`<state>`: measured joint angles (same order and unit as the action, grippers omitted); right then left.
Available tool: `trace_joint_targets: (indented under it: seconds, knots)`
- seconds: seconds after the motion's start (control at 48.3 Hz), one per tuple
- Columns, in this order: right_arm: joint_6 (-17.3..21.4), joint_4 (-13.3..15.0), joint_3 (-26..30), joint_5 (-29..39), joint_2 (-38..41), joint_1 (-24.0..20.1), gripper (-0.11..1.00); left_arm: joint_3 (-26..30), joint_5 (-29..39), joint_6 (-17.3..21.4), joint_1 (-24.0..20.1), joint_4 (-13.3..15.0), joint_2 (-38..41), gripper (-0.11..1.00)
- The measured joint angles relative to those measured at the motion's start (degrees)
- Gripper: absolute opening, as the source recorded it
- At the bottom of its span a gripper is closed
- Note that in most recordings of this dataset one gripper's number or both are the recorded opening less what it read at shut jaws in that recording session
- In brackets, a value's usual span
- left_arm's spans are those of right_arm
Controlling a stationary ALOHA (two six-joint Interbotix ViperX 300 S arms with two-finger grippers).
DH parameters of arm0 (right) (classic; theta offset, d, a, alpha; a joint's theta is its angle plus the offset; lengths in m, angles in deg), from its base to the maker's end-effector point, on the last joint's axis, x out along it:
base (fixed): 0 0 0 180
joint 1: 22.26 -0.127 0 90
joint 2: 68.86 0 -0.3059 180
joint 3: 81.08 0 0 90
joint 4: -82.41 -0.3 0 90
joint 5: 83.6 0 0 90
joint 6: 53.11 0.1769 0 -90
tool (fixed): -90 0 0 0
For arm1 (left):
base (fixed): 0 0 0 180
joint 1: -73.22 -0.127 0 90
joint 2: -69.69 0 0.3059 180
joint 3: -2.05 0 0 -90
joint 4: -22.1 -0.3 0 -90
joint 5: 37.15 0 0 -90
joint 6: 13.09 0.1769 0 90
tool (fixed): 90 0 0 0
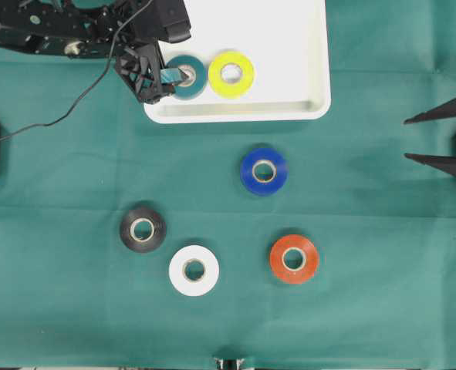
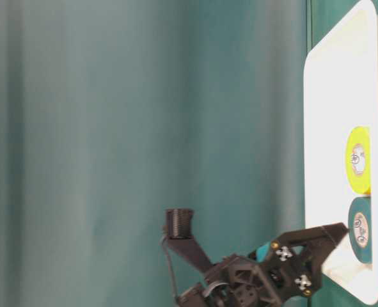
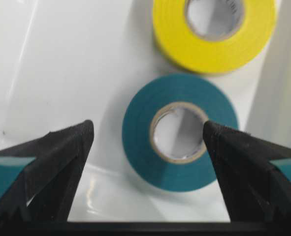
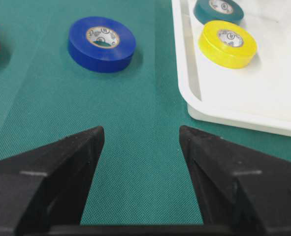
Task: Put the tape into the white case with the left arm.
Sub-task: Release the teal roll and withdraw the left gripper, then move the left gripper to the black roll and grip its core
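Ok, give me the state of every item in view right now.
Left gripper: open over the teal roll.
Right gripper: open, holding nothing.
Teal roll: flat in the case.
Yellow roll: flat in the case.
Blue roll, black roll, white roll, orange roll: flat on the cloth.

The left arm (image 1: 65, 35) reaches in from ten o'clock of the overhead view, its claw (image 1: 168, 77) spread wide, teal-banded fingers (image 3: 61, 147) well apart and pointing toward three o'clock. The right claw (image 1: 428, 139) sits at three o'clock, spread wide, pointing toward nine o'clock.
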<state>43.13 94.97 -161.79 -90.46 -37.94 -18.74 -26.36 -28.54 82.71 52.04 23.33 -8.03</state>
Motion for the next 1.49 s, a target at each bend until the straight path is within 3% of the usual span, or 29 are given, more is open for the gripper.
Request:
trace_joint_targets:
  seconds: [0.29,0.663,1.492]
  knots:
    - [0.0,-0.09,0.0,0.0,0.0,0.09,0.99,-1.23,0.0,-0.18,3.6,0.0,-4.66,0.98]
    - [-0.09,0.0,0.09,0.09,0.0,0.09,0.99,-2.55,0.0,-0.26,12.3,0.0,-7.82,0.98]
    - [0.0,0.0,0.0,0.0,0.0,0.09,0.99,-2.9,0.0,-0.18,27.33,0.09,-8.96,0.98]
